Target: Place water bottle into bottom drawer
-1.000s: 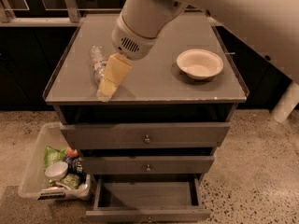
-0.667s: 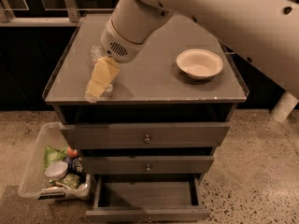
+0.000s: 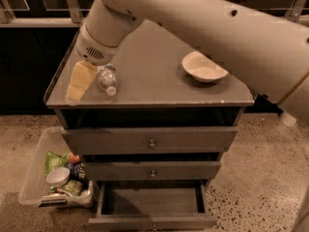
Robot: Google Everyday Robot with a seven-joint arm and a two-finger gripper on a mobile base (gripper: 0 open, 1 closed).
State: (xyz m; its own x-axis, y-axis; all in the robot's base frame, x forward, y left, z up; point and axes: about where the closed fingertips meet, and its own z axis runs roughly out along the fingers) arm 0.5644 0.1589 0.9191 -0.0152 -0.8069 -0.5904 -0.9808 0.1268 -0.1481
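No text, brand, number or sign can be read anywhere. The water bottle (image 3: 107, 79), lying on the table (image 3: 154, 81), has a pale band too blurred to make out. The packets (image 3: 55, 161) in the clear bin (image 3: 30, 187), on the floor at 7 o'clock from the table, show only colours. The claw (image 3: 78, 81), at 9 o'clock just beside the bottle, bears no legible mark.

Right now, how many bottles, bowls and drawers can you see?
water bottle: 1
white bowl: 1
drawers: 3 (top drawer, middle drawer, bottom drawer)
gripper: 1, right beside the bottle
Total: 6
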